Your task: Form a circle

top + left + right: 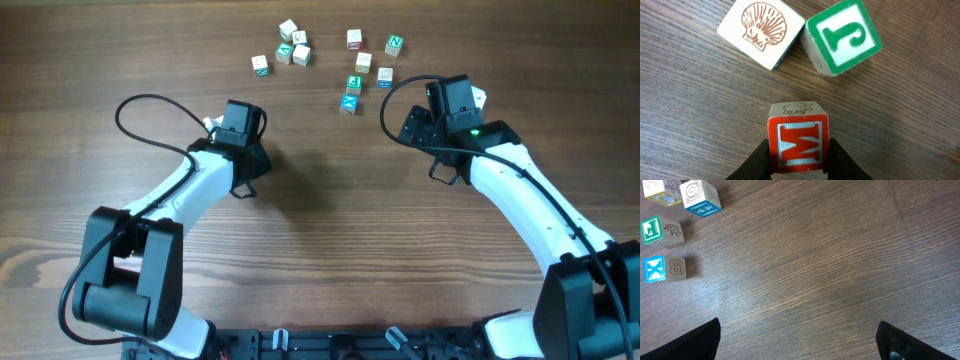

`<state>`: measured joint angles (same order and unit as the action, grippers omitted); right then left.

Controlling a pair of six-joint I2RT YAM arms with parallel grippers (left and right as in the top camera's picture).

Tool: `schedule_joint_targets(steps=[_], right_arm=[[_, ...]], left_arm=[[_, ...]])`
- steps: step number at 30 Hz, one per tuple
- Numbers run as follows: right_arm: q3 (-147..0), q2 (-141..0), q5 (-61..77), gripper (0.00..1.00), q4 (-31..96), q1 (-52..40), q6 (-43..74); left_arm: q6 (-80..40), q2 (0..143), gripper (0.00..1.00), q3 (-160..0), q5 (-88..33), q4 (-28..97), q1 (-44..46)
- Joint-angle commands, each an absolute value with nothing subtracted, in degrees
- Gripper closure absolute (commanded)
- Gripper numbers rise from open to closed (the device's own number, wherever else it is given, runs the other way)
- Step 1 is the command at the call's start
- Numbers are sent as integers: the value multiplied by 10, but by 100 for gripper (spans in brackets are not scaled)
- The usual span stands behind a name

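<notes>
In the left wrist view my left gripper (799, 159) is shut on a red M cube (798, 140), one black finger pressed against each side of it. Just beyond it lie a pale shell cube (761, 31) and a green J cube (842, 36), touching at a corner. From overhead the left gripper (243, 140) covers these three. Loose letter cubes lie scattered at the back: a left group (285, 52) and a right group (354, 83). No circle shows. My right gripper (797, 330) is open over bare wood, right of a blue X cube (655, 269).
The wooden table (320, 220) carries both arms. The right gripper (452, 108) hangs right of the blue X cube (349, 102). A green cube (659, 231) and a blue-faced cube (701, 199) lie at the left edge of the right wrist view.
</notes>
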<state>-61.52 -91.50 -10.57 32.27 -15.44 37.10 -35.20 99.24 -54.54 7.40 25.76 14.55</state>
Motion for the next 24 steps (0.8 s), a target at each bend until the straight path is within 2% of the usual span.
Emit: schedule_joint_targets(steps=[1, 24], right_arm=[[-615, -911, -116, 0, 322, -155, 376], [-615, -911, -116, 0, 321, -155, 376]], left_arm=[[-349, 1001, 72, -543, 72, 254, 143], [-347, 1001, 66, -543, 106, 227, 143]])
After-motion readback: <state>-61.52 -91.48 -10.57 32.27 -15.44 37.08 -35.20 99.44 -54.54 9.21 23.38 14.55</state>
